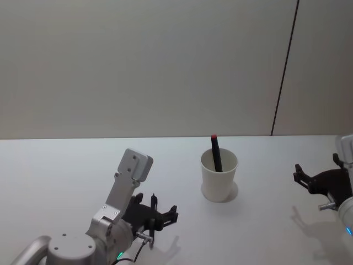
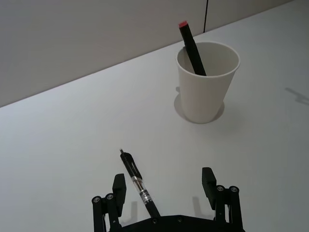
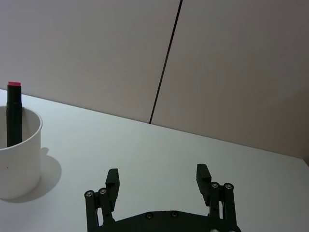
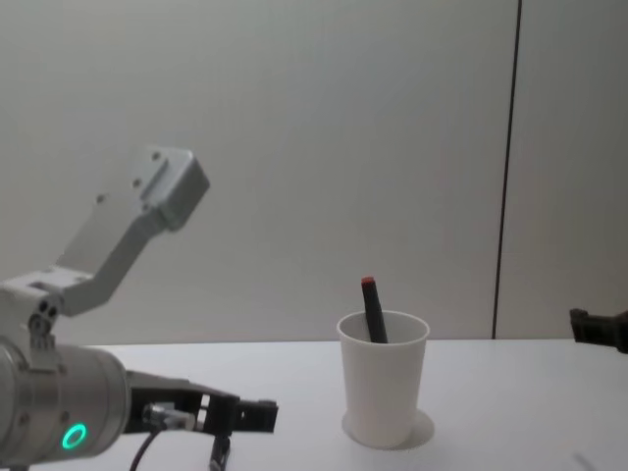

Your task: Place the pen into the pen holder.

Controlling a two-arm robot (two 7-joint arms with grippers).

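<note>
Left end effector spread around black pen on table; right end effector spread too.

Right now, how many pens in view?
2. One pen lies on the table between the left gripper's open jaws; a red-capped pen stands in the pen holder. None looks hidden.

two pens: one red-tipped pen, black in the body, and one clear-barrelled pen with black ends. one pen holder, a plain white paper cup, with one of the two pens inside it and the other outside it. one white bench. two grippers, the left gripper and the right gripper; each has two black fingers, four in all.
</note>
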